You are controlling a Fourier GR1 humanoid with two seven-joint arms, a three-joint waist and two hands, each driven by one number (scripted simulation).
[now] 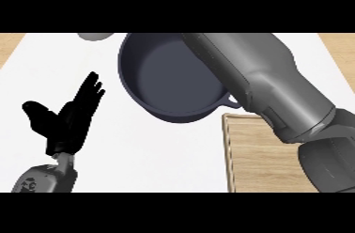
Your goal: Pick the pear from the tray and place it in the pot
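Observation:
The dark grey pot (166, 79) stands at the middle back of the white counter, and what shows of its inside is bare. My right forearm (267, 79) rises from the lower right and crosses the pot's right side. It runs past the view's upper edge, so the right hand is out of sight. The wooden tray (253, 157) lies at the lower right, partly under that arm. No pear shows on it or anywhere else. My left hand (66, 119) rests open at the left, fingers up, well apart from the pot.
A small grey rounded object (96, 36) peeks in at the back, left of the pot. White counter (159, 157) spreads between the left hand and the tray. Wooden surface shows beyond the counter's far corners.

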